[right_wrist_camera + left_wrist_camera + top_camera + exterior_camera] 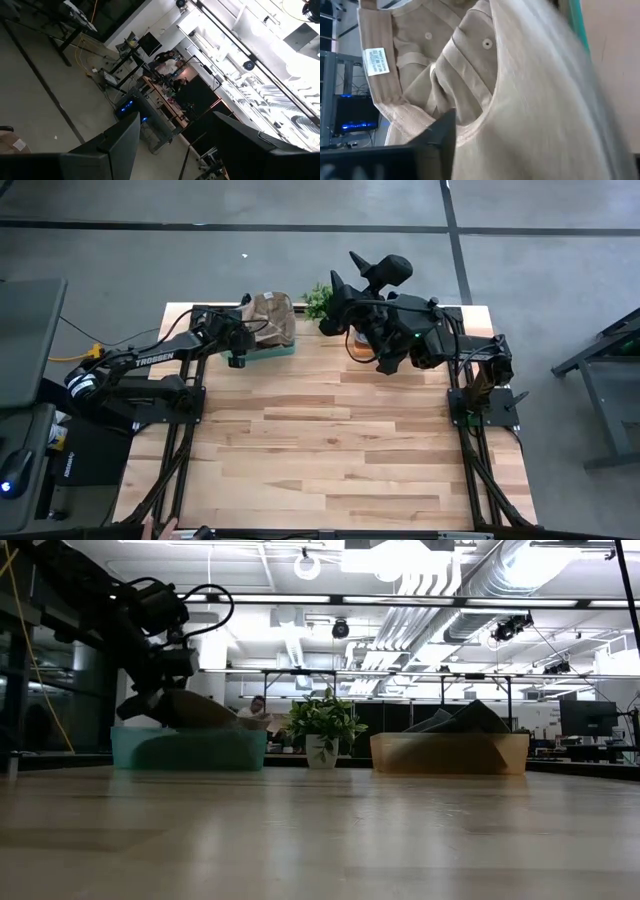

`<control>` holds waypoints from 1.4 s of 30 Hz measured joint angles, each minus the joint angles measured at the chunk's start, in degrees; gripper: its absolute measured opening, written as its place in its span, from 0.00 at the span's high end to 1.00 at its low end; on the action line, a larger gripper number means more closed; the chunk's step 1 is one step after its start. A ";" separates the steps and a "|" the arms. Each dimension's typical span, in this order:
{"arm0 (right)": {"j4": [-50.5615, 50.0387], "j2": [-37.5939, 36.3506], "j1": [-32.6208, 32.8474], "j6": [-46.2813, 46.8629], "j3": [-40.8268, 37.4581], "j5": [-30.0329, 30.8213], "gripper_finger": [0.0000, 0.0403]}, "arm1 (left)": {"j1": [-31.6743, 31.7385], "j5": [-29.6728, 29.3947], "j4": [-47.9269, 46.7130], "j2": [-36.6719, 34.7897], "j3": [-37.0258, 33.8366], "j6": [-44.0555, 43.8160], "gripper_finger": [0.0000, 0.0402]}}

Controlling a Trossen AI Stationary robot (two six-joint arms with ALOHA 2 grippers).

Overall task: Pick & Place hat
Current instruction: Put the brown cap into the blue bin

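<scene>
High view: tan hat (270, 318) just beside left claw (237, 360).

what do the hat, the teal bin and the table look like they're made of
Hat: tan woven cloth, probably cotton, matte; stitched seams, eyelets and a sewn-in label show.
Teal bin: looks like translucent plastic, since the hat's dark shape seems to show through its wall.
Table: light wood planks, butcher-block style, with a soft sheen in the low view.
</scene>
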 joint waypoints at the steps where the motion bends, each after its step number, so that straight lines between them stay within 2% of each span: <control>1: 0.00 0.00 0.00 -0.03 0.00 0.00 0.41 | 0.00 0.03 -0.19 0.00 0.00 0.11 0.54; 7: 0.00 0.00 0.00 -0.14 0.00 -0.11 0.41 | -0.02 -0.30 -0.17 0.00 0.00 0.28 0.38; 12: -0.02 0.00 0.00 -0.15 0.00 -0.07 0.41 | -0.36 -0.64 0.04 -0.02 0.00 0.26 0.32; 18: -0.09 0.00 -0.23 -0.16 0.00 -0.04 0.41 | -3.53 -5.44 -0.11 -0.44 0.02 -1.68 0.31; 28: -0.93 0.00 -1.07 0.11 0.00 -0.37 0.41 | -9.31 -9.44 -3.26 -1.09 0.04 -9.32 0.31; 42: -3.53 0.02 -1.46 3.34 0.00 -2.26 0.41 | -17.72 -11.92 -3.00 -1.73 0.04 -21.26 0.31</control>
